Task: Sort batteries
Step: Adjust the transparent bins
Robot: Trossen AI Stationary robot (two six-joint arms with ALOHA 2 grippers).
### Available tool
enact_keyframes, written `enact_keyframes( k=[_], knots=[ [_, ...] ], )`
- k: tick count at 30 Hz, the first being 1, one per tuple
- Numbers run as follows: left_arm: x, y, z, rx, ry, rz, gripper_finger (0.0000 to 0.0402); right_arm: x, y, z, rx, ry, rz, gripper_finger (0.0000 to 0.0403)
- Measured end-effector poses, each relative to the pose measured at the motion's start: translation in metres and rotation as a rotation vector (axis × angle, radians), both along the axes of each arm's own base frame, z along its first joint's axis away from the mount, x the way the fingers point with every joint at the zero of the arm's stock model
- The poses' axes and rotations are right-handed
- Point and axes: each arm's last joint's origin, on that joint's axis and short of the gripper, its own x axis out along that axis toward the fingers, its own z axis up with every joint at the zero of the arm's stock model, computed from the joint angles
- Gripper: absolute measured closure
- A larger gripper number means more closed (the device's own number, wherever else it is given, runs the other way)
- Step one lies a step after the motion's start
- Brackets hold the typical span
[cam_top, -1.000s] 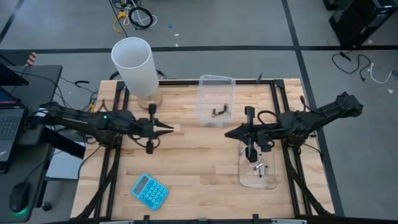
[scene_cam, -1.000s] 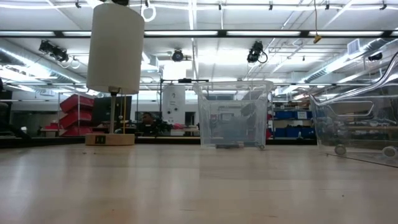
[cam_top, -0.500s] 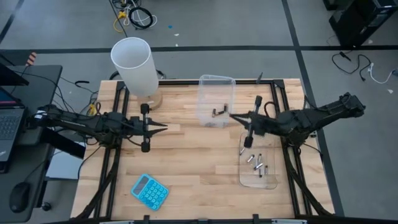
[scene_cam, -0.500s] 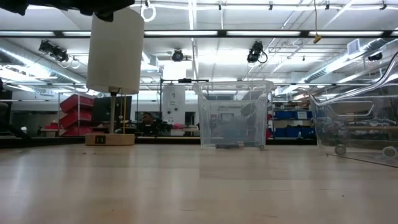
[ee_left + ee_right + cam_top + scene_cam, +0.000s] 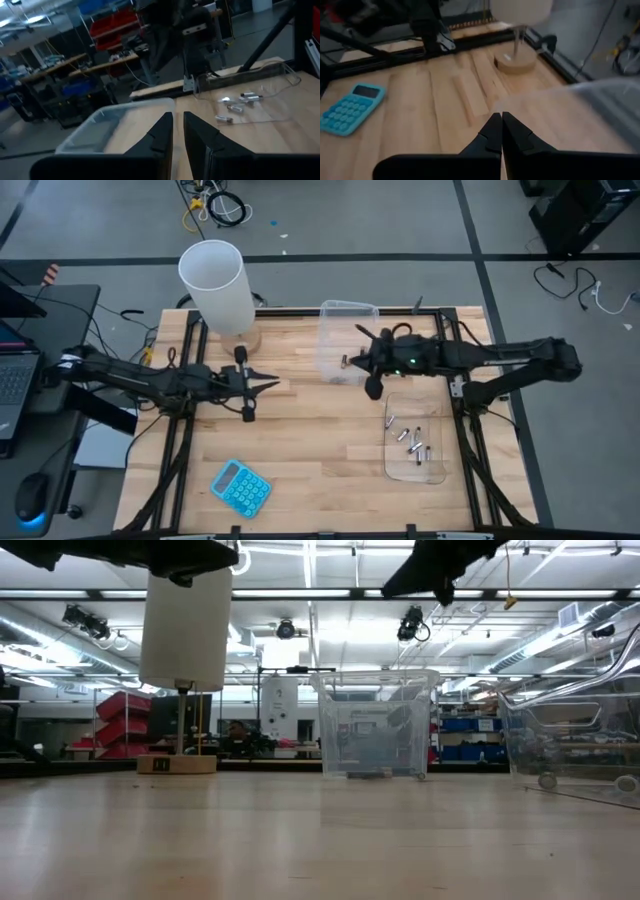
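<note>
Several small silvery batteries [image 5: 410,440] lie in a flat clear tray [image 5: 415,472] at the right; the left wrist view shows them too [image 5: 235,106]. A taller clear tub [image 5: 347,330] stands at the far middle, with small dark batteries on its floor [image 5: 368,775]. My right gripper [image 5: 348,362] hovers shut over the tub's near edge, and I see nothing between its fingers [image 5: 498,120]. My left gripper [image 5: 276,385] hangs left of centre, pointing level at the tub. A narrow gap shows between its fingers [image 5: 178,131], with nothing in it.
A white lamp [image 5: 215,285] on a round wooden base stands at the far left. A blue calculator [image 5: 240,487] lies near the front left edge. Bare wood lies between the calculator, the tub and the tray.
My right gripper has swung from above the tray toward the far edge and the left, ending over the tub's near edge. It has rolled about its own axis on the way and stayed shut. My left gripper has sunk a little.
</note>
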Motion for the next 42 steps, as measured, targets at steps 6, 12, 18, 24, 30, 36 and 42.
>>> enact_keyframes(
  k=[6,12,18,24,30,36,42],
  knots=[
    [0.016,-0.003,-0.012,-0.049,0.038,0.003,0.0356,0.006,-0.007,-0.024,0.145,0.139,-0.035,0.0403],
    [0.038,-0.007,-0.028,-0.043,0.047,0.0,0.0356,0.0,-0.004,-0.031,0.209,0.22,-0.09,0.0403],
    [0.054,-0.01,-0.038,-0.049,0.018,0.001,0.0356,-0.02,0.017,-0.021,0.262,0.242,-0.053,0.0403],
    [0.067,-0.012,-0.051,-0.051,0.006,0.014,0.0356,-0.038,0.04,-0.022,0.316,0.335,-0.044,0.0403],
    [0.086,-0.015,-0.057,-0.061,-0.039,0.013,0.0355,-0.048,0.05,-0.029,0.317,0.416,-0.11,0.0403],
    [0.127,-0.024,-0.06,-0.04,-0.012,0.042,0.0345,-0.06,0.057,-0.029,0.355,0.488,-0.116,0.0403],
    [0.149,-0.016,-0.061,-0.009,0.039,0.153,0.0329,-0.073,0.072,-0.03,0.399,0.584,-0.112,0.0403]
  ],
)
